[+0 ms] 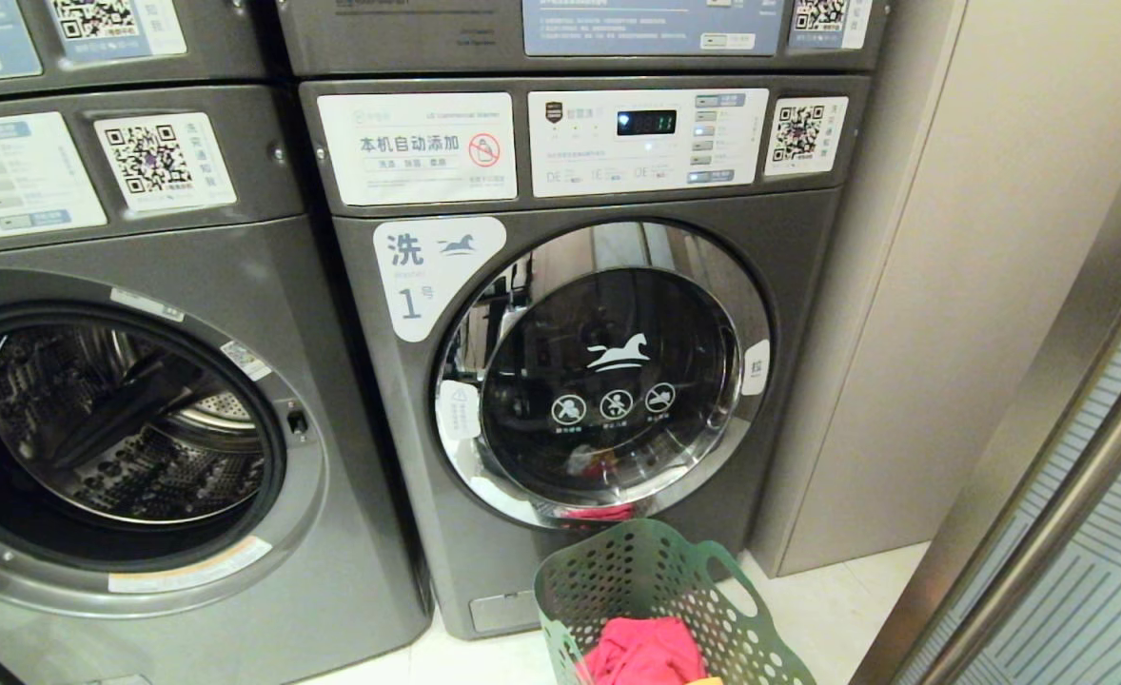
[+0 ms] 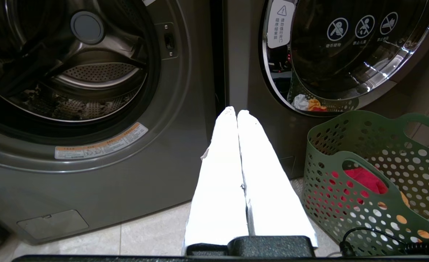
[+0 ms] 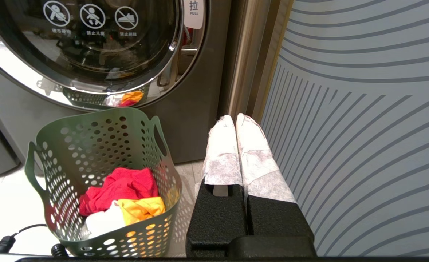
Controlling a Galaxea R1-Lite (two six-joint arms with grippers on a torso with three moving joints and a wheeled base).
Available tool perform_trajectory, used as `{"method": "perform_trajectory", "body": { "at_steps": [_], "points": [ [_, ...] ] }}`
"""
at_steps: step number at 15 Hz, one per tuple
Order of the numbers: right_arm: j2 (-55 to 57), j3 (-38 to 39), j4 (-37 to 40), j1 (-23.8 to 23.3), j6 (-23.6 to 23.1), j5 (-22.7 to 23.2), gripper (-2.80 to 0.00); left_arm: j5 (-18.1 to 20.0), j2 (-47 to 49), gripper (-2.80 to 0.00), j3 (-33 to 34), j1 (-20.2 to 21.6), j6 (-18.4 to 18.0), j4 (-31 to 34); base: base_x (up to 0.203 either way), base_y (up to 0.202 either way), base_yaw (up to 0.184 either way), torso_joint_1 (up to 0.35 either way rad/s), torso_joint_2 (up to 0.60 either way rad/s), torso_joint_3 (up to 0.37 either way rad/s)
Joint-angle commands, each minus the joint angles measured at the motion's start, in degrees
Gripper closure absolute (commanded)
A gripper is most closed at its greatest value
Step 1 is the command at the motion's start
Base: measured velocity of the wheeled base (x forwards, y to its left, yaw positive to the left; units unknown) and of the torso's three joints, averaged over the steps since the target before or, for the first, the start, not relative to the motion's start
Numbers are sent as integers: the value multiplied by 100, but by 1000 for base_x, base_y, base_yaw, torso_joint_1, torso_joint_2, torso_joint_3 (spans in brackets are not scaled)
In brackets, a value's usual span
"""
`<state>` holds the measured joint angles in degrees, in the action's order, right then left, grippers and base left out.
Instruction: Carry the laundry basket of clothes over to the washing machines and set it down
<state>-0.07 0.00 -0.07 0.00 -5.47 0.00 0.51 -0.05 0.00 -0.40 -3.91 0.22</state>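
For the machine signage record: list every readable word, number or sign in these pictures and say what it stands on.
"洗" and "1号", with a horse logo: white sticker on the right washing machine.
"本机自动添加": label on its control panel.
"拉 PULL": tag on the door rim.
White horse logo and three round prohibition signs: door glass.
QR codes: plain, their captions too small.
Display digits, panel small print and the left machine's labels: unreadable.

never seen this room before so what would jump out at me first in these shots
The washing machines fill the head view: the right one's chrome-ringed glass door is shut, while the left one's drum stands open. On the pale floor in front of the right machine sits the green laundry basket, holding the clothes in red, yellow-orange and white. The left gripper and right gripper flank it, jaws shut, holding nothing.
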Motion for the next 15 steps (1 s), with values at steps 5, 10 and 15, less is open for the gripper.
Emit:
{"method": "perform_trajectory", "body": {
  "at_steps": [5, 10, 15],
  "points": [
    [7, 0, 16, 0, -7, 0, 0, 2, -4, 0, 0, 3, 5, 4, 0, 0, 0, 0, 0, 0],
    [7, 0, -1, 0, -7, 0, 0, 2, -4, 0, 0, -4, 5, 4, 0, 0, 0, 0, 0, 0],
    [7, 0, -1, 0, -11, 0, 0, 2, -4, 0, 0, -2, 6, 4, 0, 0, 0, 0, 0, 0]
  ]
}}
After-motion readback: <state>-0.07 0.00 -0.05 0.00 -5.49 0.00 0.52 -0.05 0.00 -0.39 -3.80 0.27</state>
